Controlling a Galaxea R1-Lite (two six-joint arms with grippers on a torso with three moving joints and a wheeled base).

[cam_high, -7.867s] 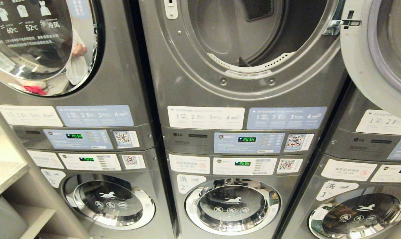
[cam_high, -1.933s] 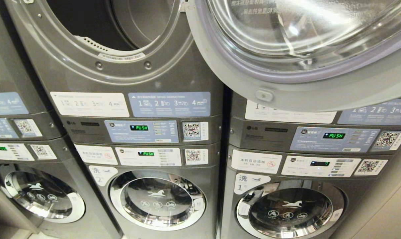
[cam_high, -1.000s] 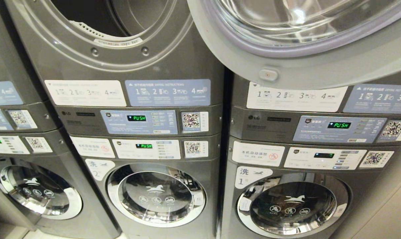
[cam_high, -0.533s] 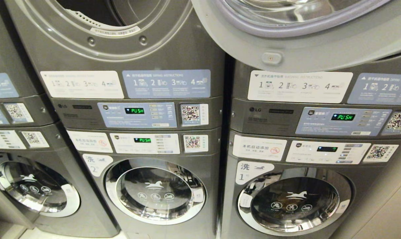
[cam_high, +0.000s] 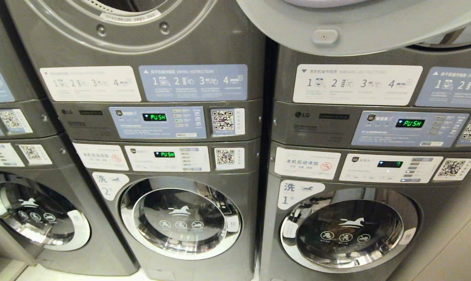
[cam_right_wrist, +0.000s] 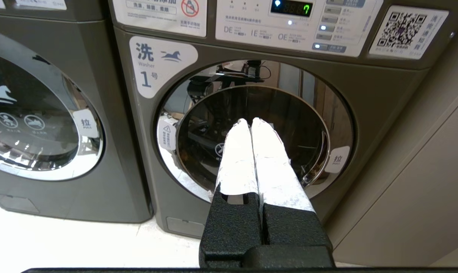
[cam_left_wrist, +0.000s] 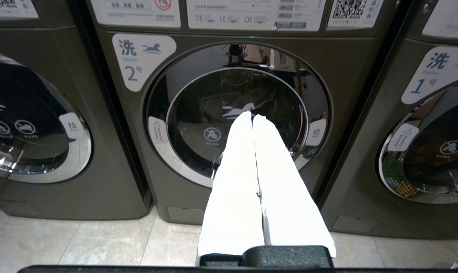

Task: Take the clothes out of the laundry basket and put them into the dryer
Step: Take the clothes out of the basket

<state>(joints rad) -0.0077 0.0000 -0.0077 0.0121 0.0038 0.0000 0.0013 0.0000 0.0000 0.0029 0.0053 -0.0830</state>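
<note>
The dryer (cam_high: 142, 35) is the upper grey machine of the middle stack; only the lower rim of its round opening shows at the top of the head view. Its open door (cam_high: 360, 35) hangs over the right stack. The laundry basket and the clothes are out of view. Neither arm appears in the head view. In the left wrist view my left gripper (cam_left_wrist: 251, 115) is shut and empty, pointing at the glass door of washer no. 2 (cam_left_wrist: 198, 125). My right gripper (cam_right_wrist: 250, 120) is likewise shut on nothing, facing the door of washer no. 1 (cam_right_wrist: 289, 125).
Three stacks of grey machines stand side by side, with control panels (cam_high: 157, 123) between the upper and lower units. Washer doors (cam_high: 181, 218) are closed. Pale tiled floor (cam_left_wrist: 81, 242) runs along their feet. A beige wall panel (cam_right_wrist: 422, 189) bounds the right side.
The whole head picture has slid upward as the camera sinks: the dryer opening and its open door have nearly left the top edge and the washers below show more fully.
</note>
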